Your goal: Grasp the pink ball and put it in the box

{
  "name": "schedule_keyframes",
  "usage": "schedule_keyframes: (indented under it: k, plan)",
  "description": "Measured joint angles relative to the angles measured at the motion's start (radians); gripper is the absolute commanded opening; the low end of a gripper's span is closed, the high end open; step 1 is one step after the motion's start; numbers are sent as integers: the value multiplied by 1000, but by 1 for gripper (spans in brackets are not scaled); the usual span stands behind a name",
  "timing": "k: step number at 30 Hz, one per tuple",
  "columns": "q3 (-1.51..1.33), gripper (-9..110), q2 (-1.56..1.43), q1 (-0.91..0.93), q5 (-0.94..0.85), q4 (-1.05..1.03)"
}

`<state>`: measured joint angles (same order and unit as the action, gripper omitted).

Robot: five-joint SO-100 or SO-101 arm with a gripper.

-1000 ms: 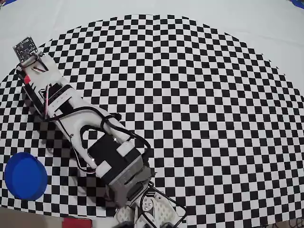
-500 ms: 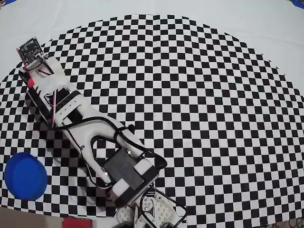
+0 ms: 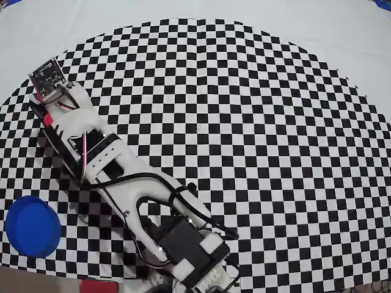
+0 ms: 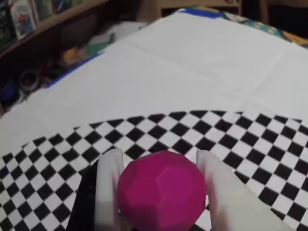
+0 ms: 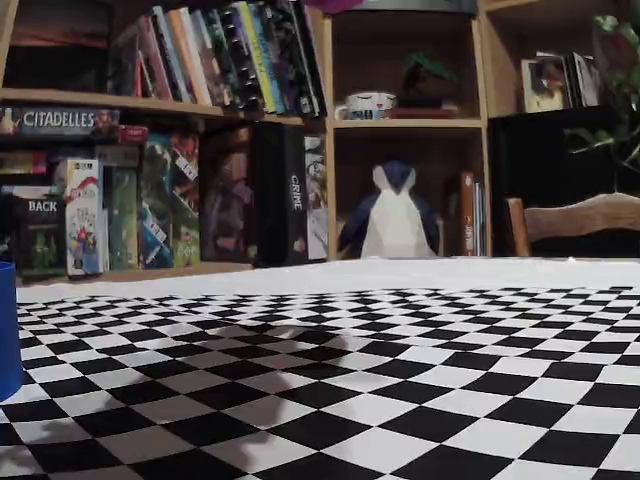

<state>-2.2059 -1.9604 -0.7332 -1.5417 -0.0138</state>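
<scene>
Gripper [image 4: 159,161] clamps the ball [image 4: 162,191], bottom centre of the wrist view; next, carry it to the box [image 3: 30,226], overhead lower left.

A white tabletop [image 3: 342,36] carries a black-and-white checkered mat [image 3: 263,140]. The blue box [image 3: 32,226] sits on the mat's lower left edge in the overhead view.

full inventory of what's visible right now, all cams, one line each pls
pink ball: 1, magenta, between the gripper fingers in the wrist view
box: 1, bright blue, round, lower left of the overhead view
checkered mat: 1, black and white, covers the table
red block: 1, red, bottom edge of the overhead view
bookshelves: books and game boxes, behind the table in the fixed view
arm: 1, white
gripper: 1, white fingers, shut on the ball
</scene>
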Motion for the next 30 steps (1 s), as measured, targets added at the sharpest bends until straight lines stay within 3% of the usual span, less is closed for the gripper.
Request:
schedule_keyframes:
  k: [30]
  plan:
    - [-49, 0, -20, -189, 0, 0]
